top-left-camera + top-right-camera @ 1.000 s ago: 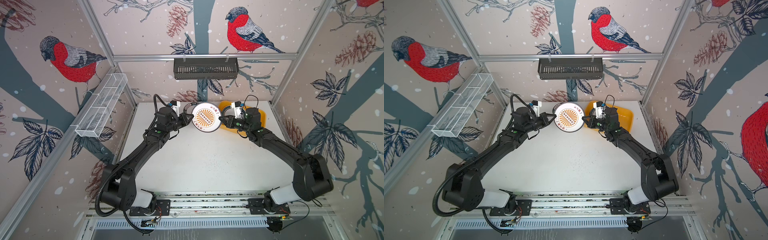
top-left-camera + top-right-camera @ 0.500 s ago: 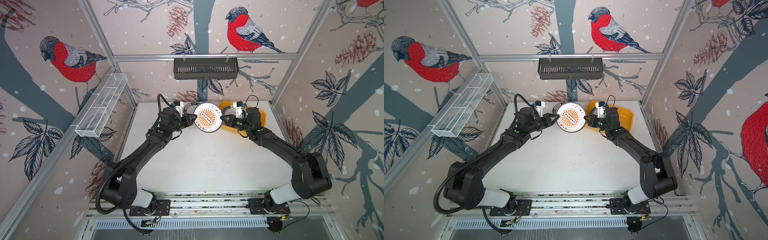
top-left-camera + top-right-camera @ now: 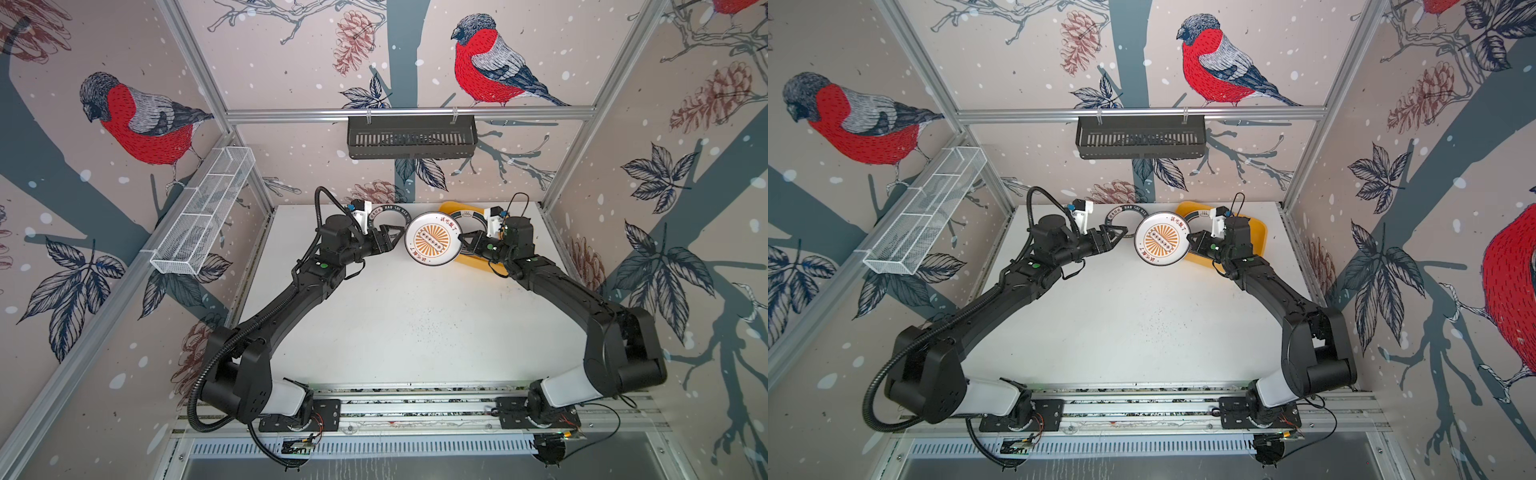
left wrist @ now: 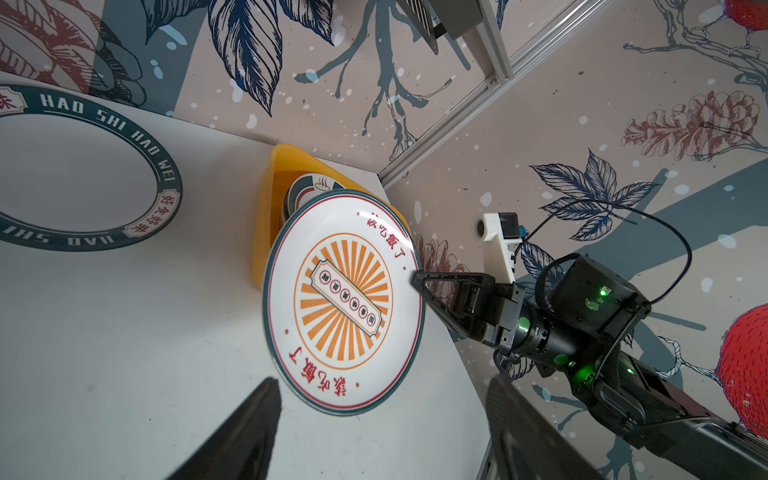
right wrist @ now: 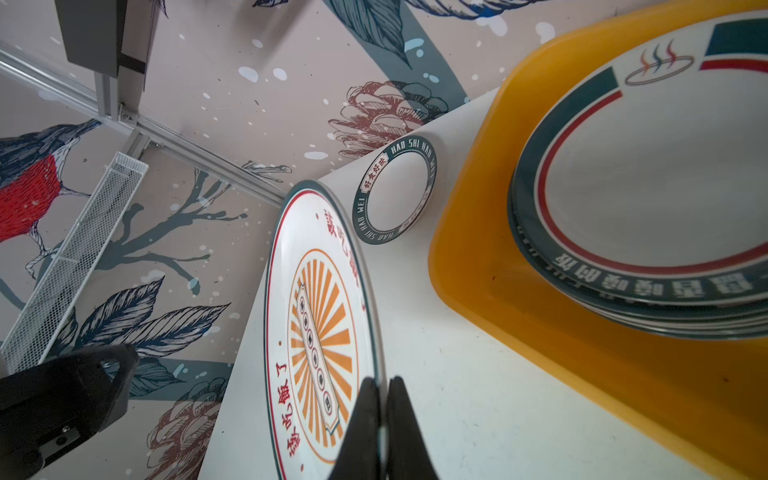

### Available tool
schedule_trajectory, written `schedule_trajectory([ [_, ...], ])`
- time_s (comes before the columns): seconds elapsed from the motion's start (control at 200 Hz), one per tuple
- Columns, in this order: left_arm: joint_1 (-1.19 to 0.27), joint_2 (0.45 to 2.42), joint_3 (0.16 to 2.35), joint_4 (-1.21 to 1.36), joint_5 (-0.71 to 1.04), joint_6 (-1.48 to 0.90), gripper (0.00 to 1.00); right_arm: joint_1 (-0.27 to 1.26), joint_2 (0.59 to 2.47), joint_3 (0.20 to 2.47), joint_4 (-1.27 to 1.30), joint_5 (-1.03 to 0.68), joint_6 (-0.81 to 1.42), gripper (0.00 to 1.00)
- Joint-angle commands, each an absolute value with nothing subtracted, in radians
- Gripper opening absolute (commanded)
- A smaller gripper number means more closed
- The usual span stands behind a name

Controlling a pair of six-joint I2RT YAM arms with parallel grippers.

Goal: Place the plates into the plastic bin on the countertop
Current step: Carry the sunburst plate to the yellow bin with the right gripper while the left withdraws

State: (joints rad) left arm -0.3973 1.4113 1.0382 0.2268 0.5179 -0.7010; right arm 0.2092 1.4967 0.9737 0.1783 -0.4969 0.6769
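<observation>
Stacked plates (image 5: 648, 187) in yellow plastic bin (image 5: 478, 270) (sunburst plate (image 4: 345, 303) outside).

A black slatted basket (image 3: 411, 137) hangs by two hooks from an aluminium rail (image 3: 291, 115) across the back wall. A long white wire mesh rack (image 3: 203, 214), divided into compartments, runs along a rail on the left wall. Wallpaper of red-breasted birds (image 3: 141, 120), pine cones (image 3: 353, 39) and dark leaves (image 3: 660, 183) covers all three walls.
</observation>
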Motion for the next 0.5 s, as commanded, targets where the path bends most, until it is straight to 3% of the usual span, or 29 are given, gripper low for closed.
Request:
schedule_trajectory([
  [0.0,-0.402,1.416,1.037,0.261,0.517,-0.684,0.79,0.189,1.485,0.971,0.204,-0.487,0.677,0.01],
  [0.495,-0.474,1.496,1.076,0.329,0.582,-0.65,0.88,0.075,1.445,0.957,0.184,-0.461,0.664,0.01],
])
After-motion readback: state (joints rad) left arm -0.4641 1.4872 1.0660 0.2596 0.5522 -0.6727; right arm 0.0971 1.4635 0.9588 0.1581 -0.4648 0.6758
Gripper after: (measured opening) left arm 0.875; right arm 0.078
